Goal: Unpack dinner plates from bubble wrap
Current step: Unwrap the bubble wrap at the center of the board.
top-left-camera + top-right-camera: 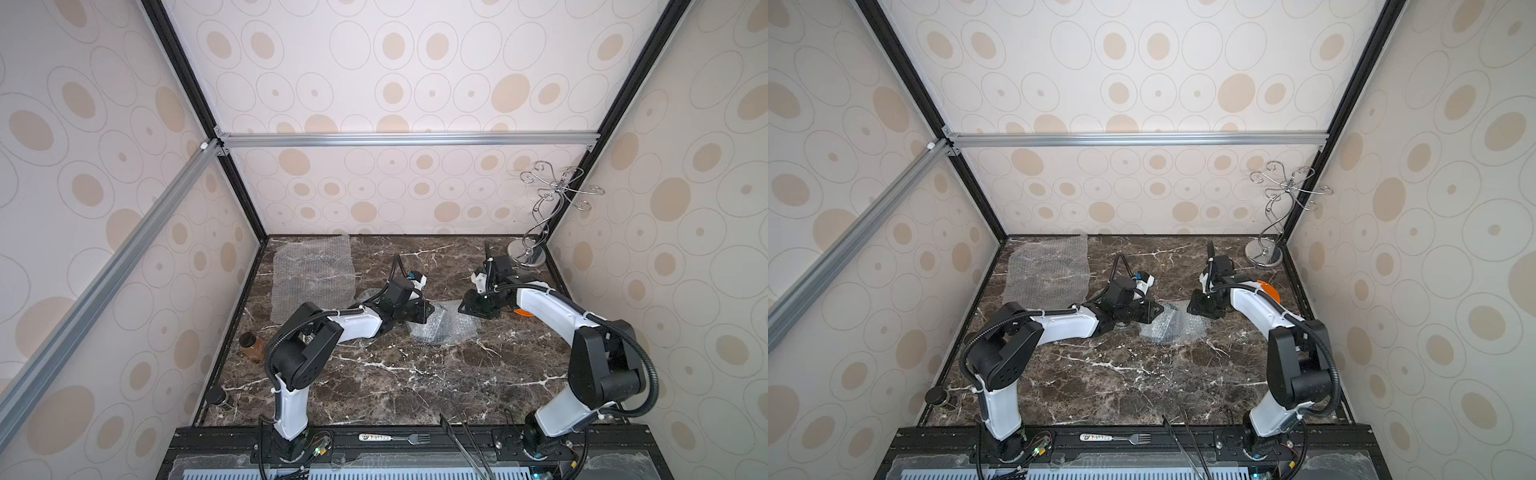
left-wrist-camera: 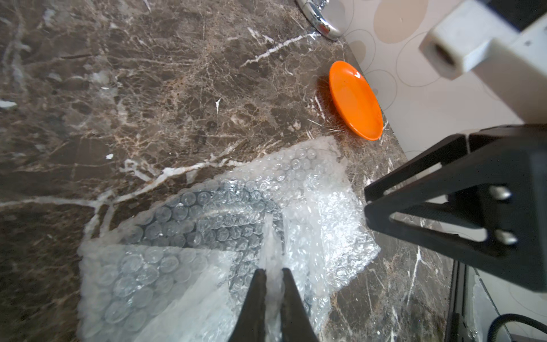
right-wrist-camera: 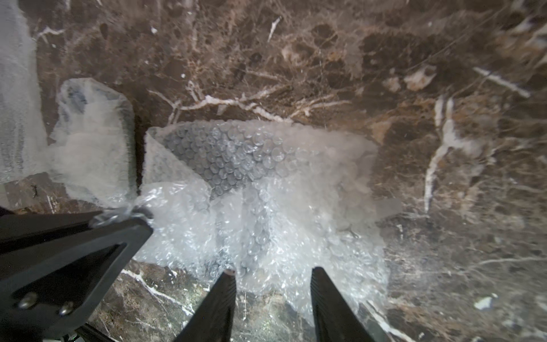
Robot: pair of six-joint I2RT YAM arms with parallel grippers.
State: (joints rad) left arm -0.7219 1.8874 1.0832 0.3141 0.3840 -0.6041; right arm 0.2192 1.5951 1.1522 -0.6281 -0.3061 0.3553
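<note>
On the brown marble tabletop (image 1: pixel 374 374), a crumpled clear bubble wrap bundle (image 3: pixel 266 192) lies mid-table, with a dark grey round plate (image 3: pixel 219 154) showing through it. The left gripper (image 2: pixel 273 271) pinches a raised fold of the wrap. The right gripper (image 3: pixel 273 270), jaws apart, hangs over the bundle's edge. A glossy orange plate (image 2: pixel 355 100) lies bare near the wall.

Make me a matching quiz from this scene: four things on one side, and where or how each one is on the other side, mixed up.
Things:
1. orange plate
2. flat bubble wrap sheet
3. left gripper
4. right gripper

States:
A. open, at the edge of the crumpled bubble wrap
B. unwrapped and bare
C. shut on a fold of the crumpled bubble wrap
D. spread out at the far left of the table

Pairs: 1-B, 2-D, 3-C, 4-A
</note>
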